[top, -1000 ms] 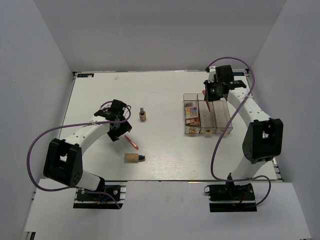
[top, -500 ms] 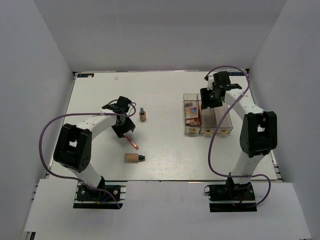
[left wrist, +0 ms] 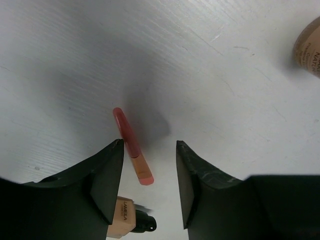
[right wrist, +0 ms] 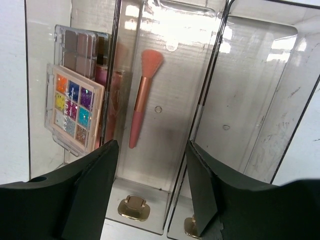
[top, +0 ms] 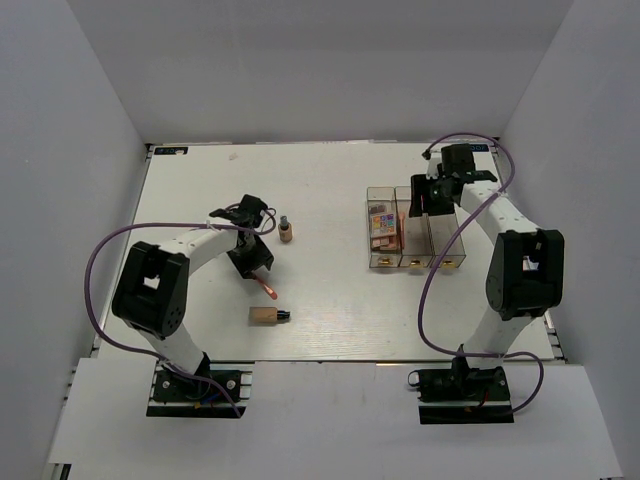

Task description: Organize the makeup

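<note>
A pink-orange brush (left wrist: 131,145) (top: 268,288) lies flat on the white table. My left gripper (left wrist: 149,144) (top: 254,262) hovers just above it, open, one finger on each side of the bristle end, touching nothing. A tan foundation bottle (left wrist: 125,222) (top: 266,316) lies on its side nearby, and another bottle (top: 285,231) (left wrist: 311,46) stands upright. My right gripper (right wrist: 152,145) (top: 428,193) hangs open and empty over the clear organizer boxes. A second brush (right wrist: 142,95) lies in the middle box (top: 412,238). The multicoloured palette (right wrist: 75,107) and brown palette (right wrist: 82,47) sit in the left box (top: 383,236).
The right box (top: 446,240) (right wrist: 250,100) holds nothing that I can see. Gold knobs (right wrist: 134,207) mark the boxes' near ends. Grey walls enclose the table (top: 330,180) on three sides.
My right gripper opened and let the second brush drop into the middle box, then drew back. My left gripper moved down over the brush on the table and its jaws narrowed.
</note>
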### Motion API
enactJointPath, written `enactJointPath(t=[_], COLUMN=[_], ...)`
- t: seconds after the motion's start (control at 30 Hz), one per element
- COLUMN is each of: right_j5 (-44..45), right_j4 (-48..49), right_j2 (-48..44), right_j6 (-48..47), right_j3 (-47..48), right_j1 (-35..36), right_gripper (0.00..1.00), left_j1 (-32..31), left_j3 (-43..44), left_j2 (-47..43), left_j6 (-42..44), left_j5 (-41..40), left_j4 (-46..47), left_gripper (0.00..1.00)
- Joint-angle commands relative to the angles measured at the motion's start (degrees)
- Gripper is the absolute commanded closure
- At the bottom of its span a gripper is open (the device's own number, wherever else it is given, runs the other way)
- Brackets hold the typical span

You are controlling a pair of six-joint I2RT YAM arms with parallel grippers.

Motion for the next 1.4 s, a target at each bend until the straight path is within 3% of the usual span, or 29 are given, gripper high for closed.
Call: enactJointPath(t=[0.0,0.4,0.67,0.93,0.97,1.03,1.1,1.13,1.17,1.2,1.27,1.3,1.37], right_j5=[-1.74,-3.06,-3.59,-4.91,-4.82,-5.26,-6.22,-6.66,-7.80,-8.24,-10.08,-10.09,-6.87], right_j4=[1.83,2.27,2.35,2.18,2.35,2.35,2.53,2.97,3.14,3.58,4.28,4.46,5.08], right_j2=[-2.09,-3.32,-4.20,-5.34,-5.43,-5.87,-6.57,-6.75,-7.45,-7.80,-8.94,-9.38,-10.61], right_j6=[0.97,1.06,2.46,1.76,1.76,0.02,-0.70,-0.96,-1.14,-1.14,-1.23,-1.14,-0.09], right_j3=[-0.28,-1.69,-2.21,-3.18,-3.44,-3.88,-4.06,-4.41,-4.59,-4.76,-5.29,-5.29,-5.29], right_j1=[-0.87,-2.28,-2.98,-3.69,-3.86,-3.86,-4.21,-4.21,-4.65,-4.83,-5.53,-5.62,-6.06], right_gripper=[0.37,0.37,0.37,0.36,0.23,0.12,0.11,0.14,0.23,0.23,0.58,0.99,1.00], left_j1=[-0.50,-2.87,-3.92,-3.93,-3.93,-4.46,-5.25,-5.77,-6.47,-6.48,-7.61,-7.62,-9.63], left_j3=[-0.07,1.34,2.30,7.74,10.80,14.06,18.01,19.17,20.31,20.67,21.55,23.64,26.55], left_j2=[0.60,5.26,6.40,2.55,2.02,0.96,-0.36,-1.32,-1.76,-2.20,-1.69,-0.90,3.04], left_j6=[0.01,0.71,2.11,4.39,5.10,7.21,9.92,11.07,13.52,14.32,16.52,16.79,17.84], left_j5=[1.68,2.04,3.10,2.66,2.83,3.27,4.58,6.59,9.40,11.16,19.24,21.27,27.60], left_j4=[0.20,-0.24,0.29,-0.15,-0.32,-1.29,-1.03,-0.51,2.37,3.79,8.61,9.33,12.92], left_gripper=[0.47,0.49,0.80,1.00,1.00,1.00,1.00,1.00,1.00,1.00,1.00,1.00,1.00])
